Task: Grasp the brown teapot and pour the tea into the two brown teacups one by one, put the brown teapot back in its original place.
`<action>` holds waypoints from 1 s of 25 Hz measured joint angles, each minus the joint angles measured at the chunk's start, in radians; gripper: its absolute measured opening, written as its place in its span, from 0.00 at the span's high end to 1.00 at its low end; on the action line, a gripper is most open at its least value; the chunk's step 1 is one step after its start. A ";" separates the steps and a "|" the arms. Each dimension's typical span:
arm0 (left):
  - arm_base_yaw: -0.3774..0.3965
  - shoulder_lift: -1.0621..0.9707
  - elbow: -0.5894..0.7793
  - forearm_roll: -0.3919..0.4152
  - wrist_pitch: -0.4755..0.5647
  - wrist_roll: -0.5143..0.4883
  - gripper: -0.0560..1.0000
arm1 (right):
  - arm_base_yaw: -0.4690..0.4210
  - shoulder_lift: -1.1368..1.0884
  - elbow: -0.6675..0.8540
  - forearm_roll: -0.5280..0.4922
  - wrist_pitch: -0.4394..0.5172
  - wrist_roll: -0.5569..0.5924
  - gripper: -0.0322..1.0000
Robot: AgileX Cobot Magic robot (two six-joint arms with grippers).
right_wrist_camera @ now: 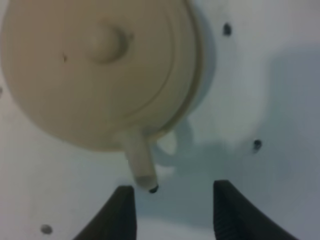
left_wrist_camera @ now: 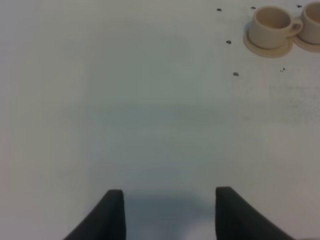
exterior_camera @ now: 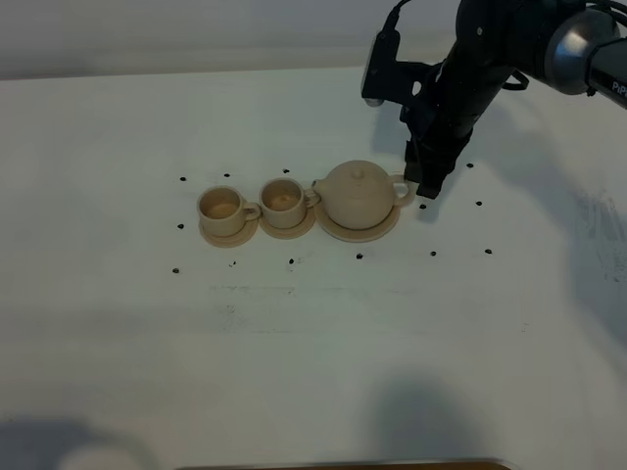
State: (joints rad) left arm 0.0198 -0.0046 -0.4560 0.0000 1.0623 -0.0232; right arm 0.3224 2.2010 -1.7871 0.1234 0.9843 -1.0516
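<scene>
Out of the high view: the left arm does not appear there; only its two dark fingertips [left_wrist_camera: 113,216] show, in the left wrist view.
Cut off: in the right wrist view the brown teapot [right_wrist_camera: 95,70] runs past the frame edge and its spout is out of sight. In the left wrist view one of the two brown teacups [left_wrist_camera: 270,25] is whole and the other is clipped at the edge.
Hard to make out: the cup insides look a shade darker than their walls; I cannot tell whether they hold liquid.
Mostly covered: the plate [exterior_camera: 384,231] shows only its rim around the teapot.
Teapot place: upright with its lid on, seated on the plate on the white counter [exterior_camera: 294,343]. The cups stand on their saucers [exterior_camera: 227,236] in a row off its spout side.
Right arm [exterior_camera: 470,78]: enters from the far right corner of the high view and slants down, its tip low beside the handle [exterior_camera: 400,188], on the side away from the cups.
Right jaws: apart and empty. The handle's end lies just ahead of the gap, near one fingertip [right_wrist_camera: 122,212]; I cannot tell if they touch.
Left jaws: apart, bare counter between them, well apart from the cups.
Counter marks: small dark dots [exterior_camera: 433,254] lie scattered around the set.
</scene>
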 joint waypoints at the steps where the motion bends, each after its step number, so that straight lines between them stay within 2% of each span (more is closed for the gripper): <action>1: 0.000 0.000 0.000 0.000 0.000 0.000 0.50 | 0.000 0.004 -0.008 -0.001 0.009 -0.003 0.63; 14: 0.000 0.000 0.000 0.000 0.000 0.000 0.50 | 0.008 0.007 -0.016 -0.002 0.067 -0.055 0.65; 25: 0.000 0.000 0.000 0.000 0.000 0.000 0.50 | 0.019 0.007 -0.016 -0.028 0.016 -0.051 0.66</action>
State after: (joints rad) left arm 0.0198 -0.0046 -0.4560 0.0000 1.0623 -0.0232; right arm 0.3411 2.2077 -1.8033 0.0953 1.0002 -1.1024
